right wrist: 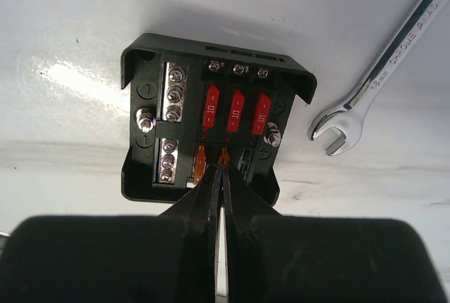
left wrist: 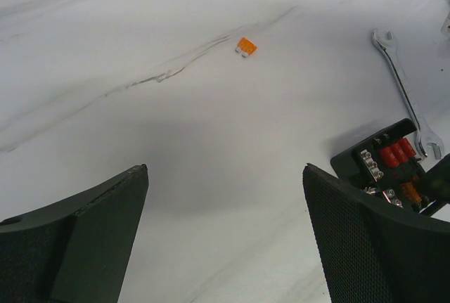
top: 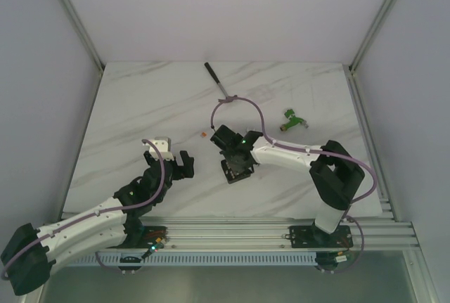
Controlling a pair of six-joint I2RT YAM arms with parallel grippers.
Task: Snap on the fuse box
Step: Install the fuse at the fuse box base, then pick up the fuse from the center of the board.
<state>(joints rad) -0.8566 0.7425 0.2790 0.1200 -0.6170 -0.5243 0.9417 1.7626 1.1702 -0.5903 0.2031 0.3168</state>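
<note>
fuse box (right wrist: 186,117) sits mid-table (top: 140,106), directly under the right gripper (right wrist: 222,169). It's black and squarish, open on top, with raised walls at the corners. Inside: three red fuses (right wrist: 238,110) marked 10 in a row at 12 o'clock, silver screw strips (right wrist: 174,92) at 9, two small orange fuses (right wrist: 200,162) at 6. Right claw clenched, tips almost meeting at one orange fuse; can't tell if it actually pinches it. Wrench (right wrist: 380,71) near the box at 2 o'clock, not touching. Top view: left gripper (left wrist: 225,173) released, fingers wide apart, 9 o'clock of the box. Loose fuse (left wrist: 246,46) between 10 and 11.
</note>
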